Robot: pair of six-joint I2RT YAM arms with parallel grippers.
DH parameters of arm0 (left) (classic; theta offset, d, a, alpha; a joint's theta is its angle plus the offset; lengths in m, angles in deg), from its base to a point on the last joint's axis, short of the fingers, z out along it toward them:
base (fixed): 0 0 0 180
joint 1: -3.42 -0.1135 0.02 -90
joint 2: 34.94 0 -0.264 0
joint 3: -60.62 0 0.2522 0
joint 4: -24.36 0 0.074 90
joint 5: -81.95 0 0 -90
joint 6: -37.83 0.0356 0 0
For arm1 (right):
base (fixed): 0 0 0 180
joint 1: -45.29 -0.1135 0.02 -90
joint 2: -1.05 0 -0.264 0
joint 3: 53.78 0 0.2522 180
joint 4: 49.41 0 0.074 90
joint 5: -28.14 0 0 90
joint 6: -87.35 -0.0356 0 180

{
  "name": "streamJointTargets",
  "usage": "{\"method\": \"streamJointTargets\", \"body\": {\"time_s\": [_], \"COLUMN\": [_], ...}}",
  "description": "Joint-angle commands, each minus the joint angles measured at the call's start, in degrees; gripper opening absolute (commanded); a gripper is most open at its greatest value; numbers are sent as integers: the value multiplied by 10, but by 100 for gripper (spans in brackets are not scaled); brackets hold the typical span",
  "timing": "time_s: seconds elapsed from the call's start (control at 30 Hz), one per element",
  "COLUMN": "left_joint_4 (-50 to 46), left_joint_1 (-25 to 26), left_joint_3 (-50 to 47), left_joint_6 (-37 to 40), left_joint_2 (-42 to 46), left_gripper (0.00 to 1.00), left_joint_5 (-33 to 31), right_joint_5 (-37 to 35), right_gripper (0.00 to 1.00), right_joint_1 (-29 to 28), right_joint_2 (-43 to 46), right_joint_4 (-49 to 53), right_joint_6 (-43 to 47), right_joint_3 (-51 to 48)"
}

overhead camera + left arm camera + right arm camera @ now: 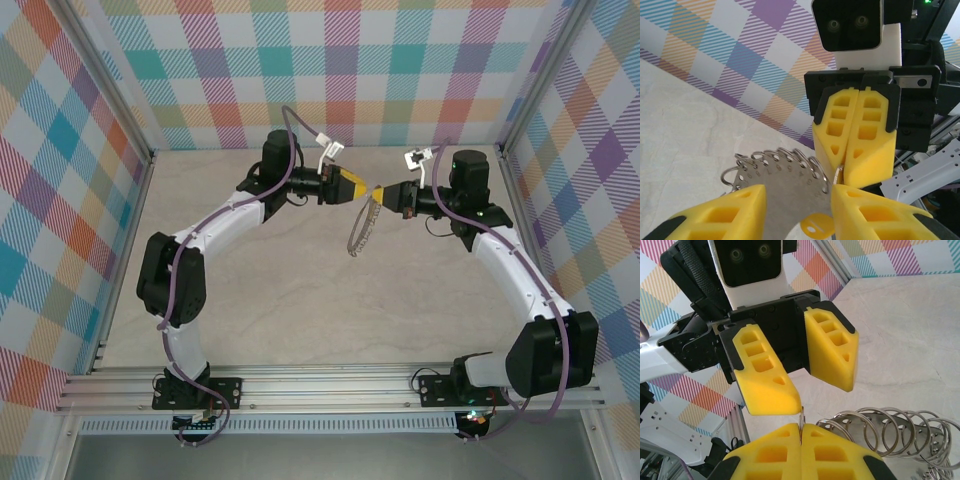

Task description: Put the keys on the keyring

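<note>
The keyring (pixel 365 228) hangs in mid-air between the two arms, a grey numbered plate (pixel 785 187) fringed with silvery wire loops (pixel 890 432). My right gripper (pixel 801 427) is shut on one end loop (pixel 801 416), and in the left wrist view it (pixel 845 172) pinches that loop from above. My left gripper (pixel 799 192) faces it tip to tip, jaws apart, the plate showing between its fingers. One left fingertip (pixel 790 407) touches the pinched loop. The key's yellow head (pixel 817 226) shows just under the plate's edge; what holds it is hidden.
The beige tabletop (pixel 300 310) lies well below the raised grippers (pixel 378 191). Plaid walls (pixel 330 60) and metal frame posts (pixel 520 170) enclose the back and sides. Both arm bases sit on the rail (pixel 330 385) at the near edge.
</note>
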Motion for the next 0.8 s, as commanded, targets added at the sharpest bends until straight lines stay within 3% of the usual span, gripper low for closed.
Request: {"method": "streamJointTargets", "body": {"time_s": [0.0, 0.77], "left_joint_4": [21, 52], "left_joint_1": [-10, 18], "left_joint_3": [-18, 1], "left_joint_6": [4, -22], "left_joint_2": [37, 17], "left_gripper": [39, 40], "left_joint_5": [8, 16], "right_joint_5": [12, 41], "right_gripper": [0, 0], "right_joint_1": [7, 7], "right_joint_2": [12, -1], "right_joint_4": [-35, -60], "right_joint_6": [-2, -24], "right_joint_3": [-5, -12]}}
